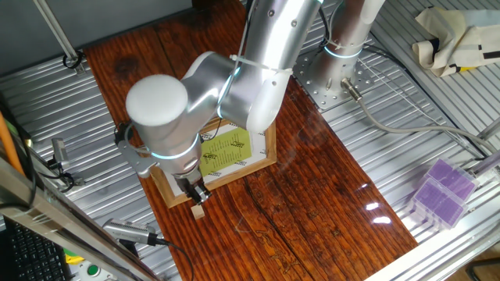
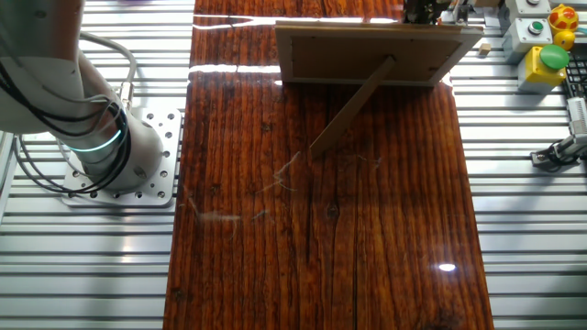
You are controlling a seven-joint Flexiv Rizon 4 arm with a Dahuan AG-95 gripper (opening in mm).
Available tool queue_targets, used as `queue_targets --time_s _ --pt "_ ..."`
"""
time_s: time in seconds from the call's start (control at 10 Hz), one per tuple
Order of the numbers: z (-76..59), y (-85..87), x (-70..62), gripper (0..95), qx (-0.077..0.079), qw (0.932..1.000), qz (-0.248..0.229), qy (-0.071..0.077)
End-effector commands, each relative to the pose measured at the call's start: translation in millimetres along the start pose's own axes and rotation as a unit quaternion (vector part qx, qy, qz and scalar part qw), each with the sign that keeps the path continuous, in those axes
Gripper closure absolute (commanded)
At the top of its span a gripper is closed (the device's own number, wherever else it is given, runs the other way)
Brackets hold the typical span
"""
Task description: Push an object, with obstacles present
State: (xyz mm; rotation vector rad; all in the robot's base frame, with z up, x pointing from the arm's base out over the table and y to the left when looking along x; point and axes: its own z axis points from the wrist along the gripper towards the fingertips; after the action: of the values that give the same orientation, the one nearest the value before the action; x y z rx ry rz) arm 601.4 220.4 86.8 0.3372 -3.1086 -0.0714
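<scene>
The tiny light-tan wooden cube [image 1: 198, 211] lies on the dark wooden board [image 1: 297, 195], just in front of the picture frame's lower left corner. The picture frame [image 1: 238, 152], with a light wood border and a yellow-green sheet, is partly hidden by my arm. In the other fixed view I see its plain back [image 2: 367, 50], propped on a slanted leg [image 2: 353, 110]; the cube is hidden behind it. My gripper [image 1: 195, 191] points down right above the cube, its dark fingers close together, still several centimetres above the cube's top.
A purple box [image 1: 443, 191] lies on the metal slats at the right. The arm's base [image 2: 92, 137] is bolted beside the board. A button box [image 2: 548, 57] and a tool [image 2: 559, 151] sit near the frame. Cables [image 1: 406, 125] run over the slats.
</scene>
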Motion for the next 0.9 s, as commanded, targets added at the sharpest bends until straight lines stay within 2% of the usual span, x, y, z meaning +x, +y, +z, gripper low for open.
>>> queue_targets --time_s 0.1,0.6,0.9 --pt "7.3 -3.6 -2.6 95.0 0.001 1.0 0.001 -0.002" --pt "39.0 -7.8 -16.3 95.0 0.008 0.9999 0.006 -0.008" --pt "45.8 -10.9 -17.7 95.0 0.013 0.9999 0.006 -0.007"
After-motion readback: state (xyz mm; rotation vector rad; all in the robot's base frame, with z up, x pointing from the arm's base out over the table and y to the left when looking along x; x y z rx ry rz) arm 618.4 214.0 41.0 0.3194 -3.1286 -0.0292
